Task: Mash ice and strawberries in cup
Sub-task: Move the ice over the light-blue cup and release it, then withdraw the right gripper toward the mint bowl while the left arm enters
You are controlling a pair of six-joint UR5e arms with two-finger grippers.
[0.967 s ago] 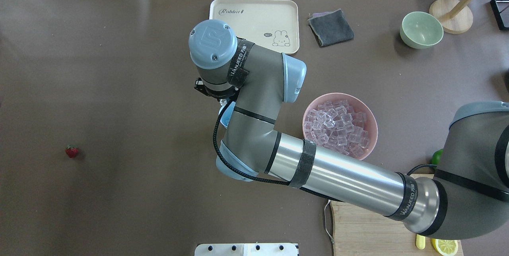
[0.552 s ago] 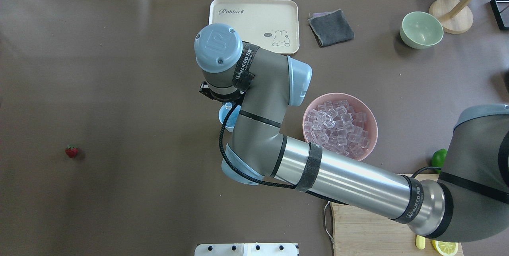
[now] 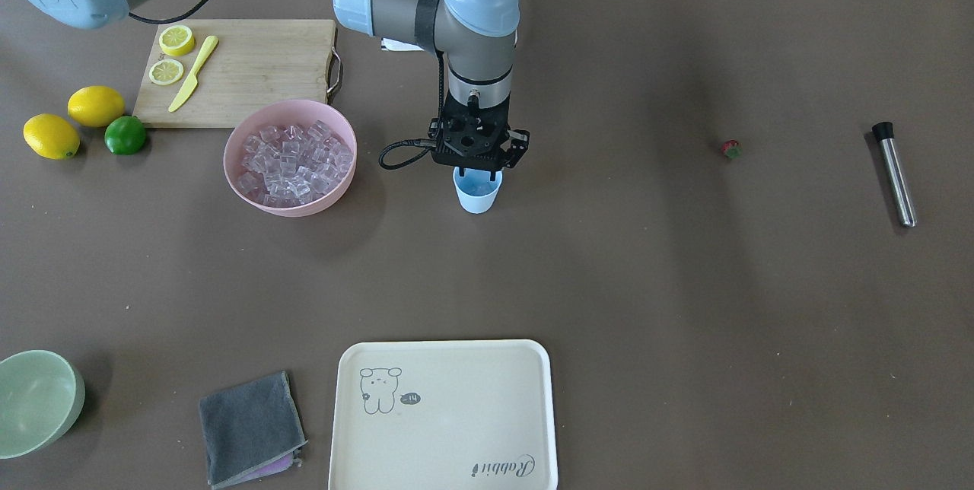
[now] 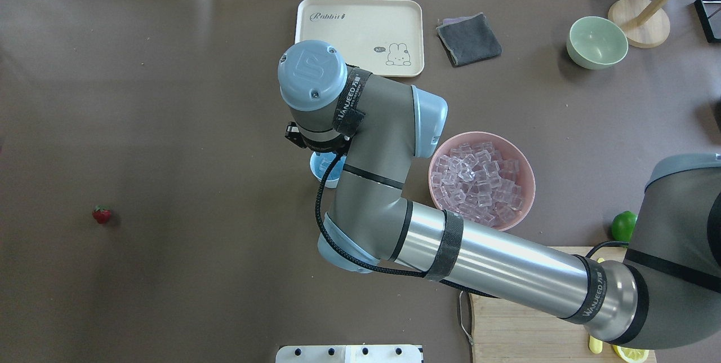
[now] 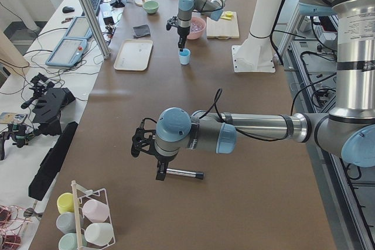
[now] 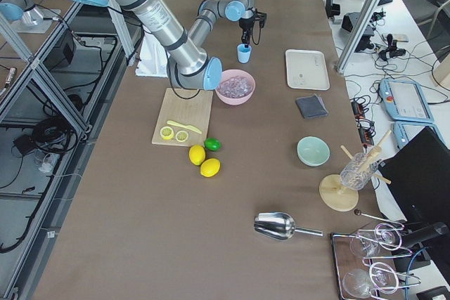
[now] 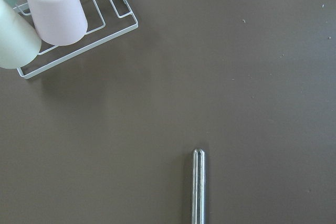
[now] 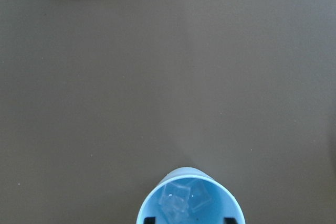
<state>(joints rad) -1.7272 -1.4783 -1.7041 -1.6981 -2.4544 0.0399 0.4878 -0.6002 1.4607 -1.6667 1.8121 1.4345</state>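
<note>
The light blue cup (image 3: 478, 193) stands upright mid-table and holds a few ice cubes (image 8: 181, 198). It also shows in the overhead view (image 4: 324, 169). My right gripper (image 3: 478, 164) hangs just above it, pointing down, open and empty. Its fingertips (image 8: 149, 220) show apart over the cup's rim. More ice (image 3: 293, 159) fills the pink bowl (image 3: 240, 193) beside the cup. The strawberry (image 3: 730, 148) lies alone, far out on my left side. My left gripper (image 5: 137, 144) hovers by a steel muddler (image 7: 198, 182); I cannot tell whether it is open.
A cutting board (image 3: 251, 71) with lemon slices and a yellow knife lies by two lemons and a lime (image 3: 125, 135). A cream tray (image 3: 444, 414), grey cloth (image 3: 251, 425) and pale green bowl (image 3: 34, 399) sit on the far side. A cup rack (image 7: 79, 24) stands near the muddler.
My right wrist has shifted slightly right and toward the robot's base, uncovering more of the cup. The strawberry and the bowl have not moved.
</note>
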